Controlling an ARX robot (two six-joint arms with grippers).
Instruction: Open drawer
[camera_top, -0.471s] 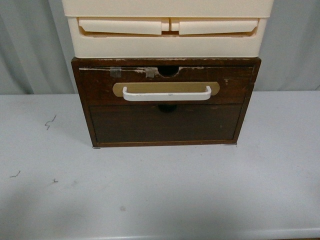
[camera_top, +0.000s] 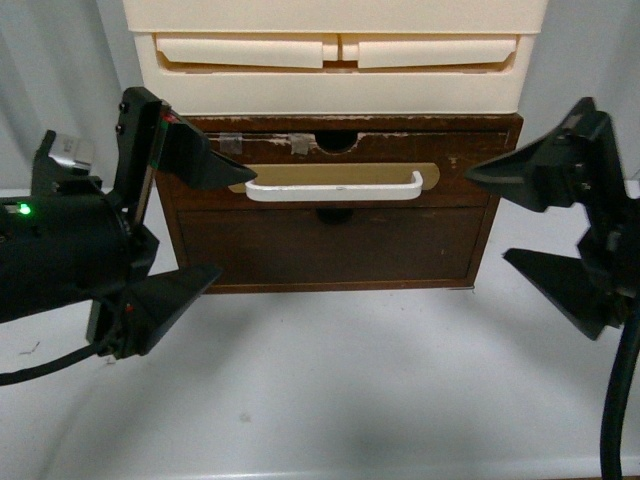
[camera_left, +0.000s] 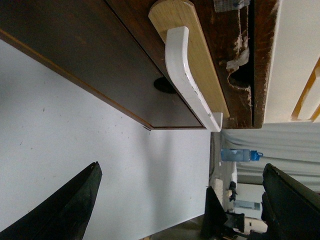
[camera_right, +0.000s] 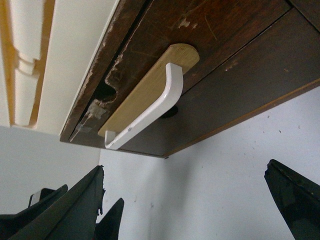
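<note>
Beneath cream drawers (camera_top: 335, 92), drawer (camera_top: 462, 168) faces camera, shut, long axis left-right

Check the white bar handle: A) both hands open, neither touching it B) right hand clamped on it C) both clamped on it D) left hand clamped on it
A: left hand and right hand gape open either side of the bare white bar handle.

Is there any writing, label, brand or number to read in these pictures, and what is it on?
None can be read.
The drawer front and its bits of tape are blank, and the cream plastic drawers show no print.
The blue bottle far behind may carry a label, but it is too small and blurred to tell.
</note>
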